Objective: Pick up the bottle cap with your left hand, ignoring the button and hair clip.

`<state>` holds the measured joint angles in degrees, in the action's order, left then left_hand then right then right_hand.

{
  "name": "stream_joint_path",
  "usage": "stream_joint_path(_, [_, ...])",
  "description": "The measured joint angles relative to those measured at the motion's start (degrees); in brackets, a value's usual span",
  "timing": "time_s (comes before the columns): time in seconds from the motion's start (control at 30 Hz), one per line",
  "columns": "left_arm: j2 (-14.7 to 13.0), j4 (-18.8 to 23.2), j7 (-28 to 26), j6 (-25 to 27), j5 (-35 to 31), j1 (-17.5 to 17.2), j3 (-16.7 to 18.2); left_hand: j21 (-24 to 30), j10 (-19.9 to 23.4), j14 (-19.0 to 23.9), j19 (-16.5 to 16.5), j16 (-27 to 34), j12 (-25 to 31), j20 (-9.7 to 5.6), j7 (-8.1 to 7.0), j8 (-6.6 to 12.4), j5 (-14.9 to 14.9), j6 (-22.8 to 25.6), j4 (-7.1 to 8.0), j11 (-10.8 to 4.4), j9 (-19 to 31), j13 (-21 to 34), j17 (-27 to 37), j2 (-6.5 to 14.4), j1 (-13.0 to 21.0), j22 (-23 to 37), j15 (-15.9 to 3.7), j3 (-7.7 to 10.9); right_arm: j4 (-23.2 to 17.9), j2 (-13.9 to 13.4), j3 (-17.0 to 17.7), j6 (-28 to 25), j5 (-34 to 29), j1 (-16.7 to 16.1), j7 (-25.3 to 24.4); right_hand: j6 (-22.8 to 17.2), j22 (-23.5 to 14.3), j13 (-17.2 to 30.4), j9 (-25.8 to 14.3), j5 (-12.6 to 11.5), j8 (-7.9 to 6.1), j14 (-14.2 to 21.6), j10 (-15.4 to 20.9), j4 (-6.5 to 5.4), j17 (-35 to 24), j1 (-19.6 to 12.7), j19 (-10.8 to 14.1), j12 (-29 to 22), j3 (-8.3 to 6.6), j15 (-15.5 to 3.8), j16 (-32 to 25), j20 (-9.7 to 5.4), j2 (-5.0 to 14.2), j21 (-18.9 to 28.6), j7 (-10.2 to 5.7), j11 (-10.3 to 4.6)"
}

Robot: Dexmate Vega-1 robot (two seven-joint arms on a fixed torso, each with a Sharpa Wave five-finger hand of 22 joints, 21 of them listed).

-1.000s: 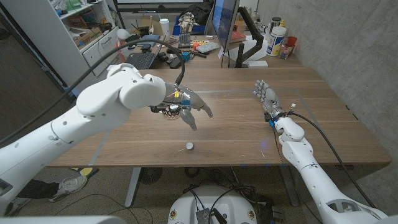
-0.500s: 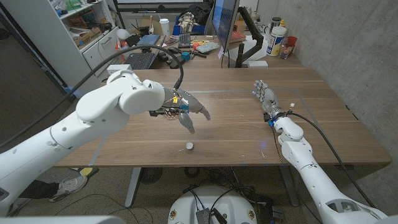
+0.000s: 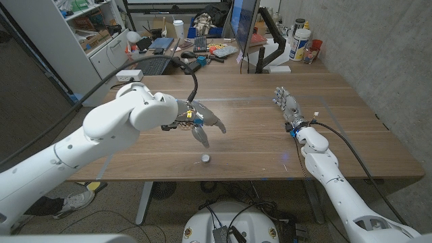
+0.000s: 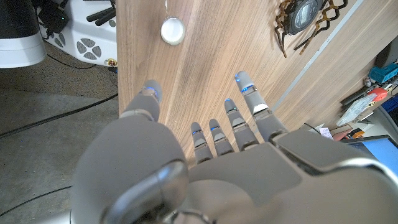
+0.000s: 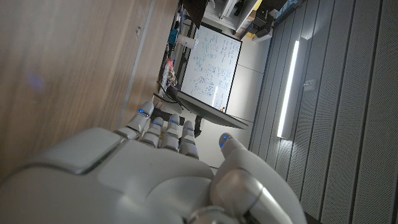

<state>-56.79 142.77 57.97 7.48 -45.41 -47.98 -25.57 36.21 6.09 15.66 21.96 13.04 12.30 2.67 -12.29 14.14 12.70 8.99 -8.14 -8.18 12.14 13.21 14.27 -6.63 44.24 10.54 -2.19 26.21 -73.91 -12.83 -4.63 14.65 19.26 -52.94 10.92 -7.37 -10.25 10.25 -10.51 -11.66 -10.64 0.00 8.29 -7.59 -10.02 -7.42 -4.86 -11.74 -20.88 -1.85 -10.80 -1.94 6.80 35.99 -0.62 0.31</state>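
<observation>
White bottle cap point(image 3: 205, 159) lies flat on the table, round face up, below the spread-fingered, empty left hand point(image 3: 202, 123).

Head camera looks down from above over the whole tabletop point(image 3: 256, 135), both arms reaching in from the bottom corners. Left wrist camera sits close behind the left hand point(image 4: 211, 155), turned, sharing that wood. Right wrist camera hugs the right hand point(image 5: 155, 168), apparently tilted toward the room behind.
</observation>
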Motion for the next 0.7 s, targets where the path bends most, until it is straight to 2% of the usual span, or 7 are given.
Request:
stream_joint_path(0.6, [-0.05,-0.63,-1.1,-2.35,-3.42,-2.51,0.22,0.0,0.22,0.0,0.23,0.0,0.51,-0.22,-0.15,0.28,0.0,0.6,0.21,-0.22,-0.01,0.26,0.26,0.33,0.46,-0.01,0.0,-0.25,0.16,-0.02,-0.47,-0.12,-0.43,0.11,-0.5,0.0,0.0,0.0,0.0,0.0,0.0,0.0,0.0,0.02,0.13,0.15,0.0,0.0,0.02,0.0,0.0,0.0,0.15,0.0,0.0,0.0])
stream_joint_path(0.7, [0.0,-0.83,-1.49,-2.7,-3.91,-3.14,0.41,0.0,0.22,0.0,0.23,0.0,0.51,-0.22,-0.3,0.28,0.0,0.75,0.17,-0.22,-0.01,0.26,0.26,0.39,0.51,-0.01,0.0,-0.65,0.18,-0.02,-0.5,-0.12,-0.46,0.12,-0.57,0.0,0.0,0.0,0.0,0.0,0.0,0.0,0.0,0.0,0.16,0.15,0.0,0.0,0.48,0.0,0.0,0.0,0.15,0.0,0.0,0.0])
